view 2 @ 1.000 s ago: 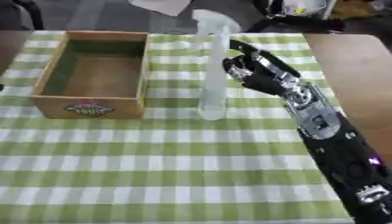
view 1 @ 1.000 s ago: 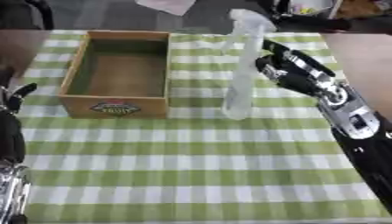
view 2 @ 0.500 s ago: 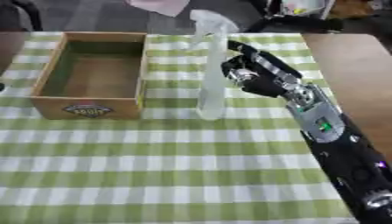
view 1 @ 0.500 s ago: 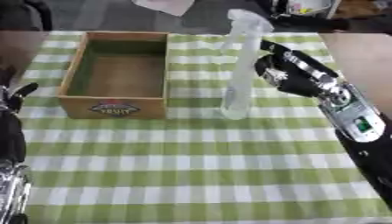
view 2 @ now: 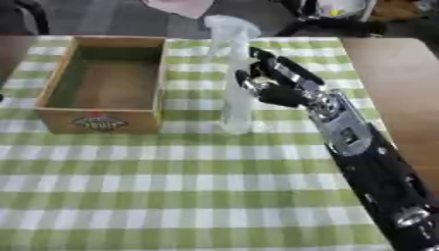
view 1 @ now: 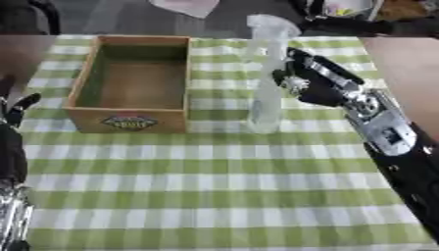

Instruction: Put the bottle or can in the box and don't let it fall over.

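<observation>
While one bottle stands, one box sits beside.

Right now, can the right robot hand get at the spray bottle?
Probably yes: the right robot hand is open right beside the upright spray bottle, with nothing between them.

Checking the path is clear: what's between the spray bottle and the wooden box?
Only bare checked cloth separates spray bottle from wooden box, per left eye view.

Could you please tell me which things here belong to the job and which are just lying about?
Belonging to the job: clear spray bottle, standing upright; wooden box; right hand, open beside the bottle.

Just lying about: green checked tablecloth; left hand, idle at the left edge.
</observation>
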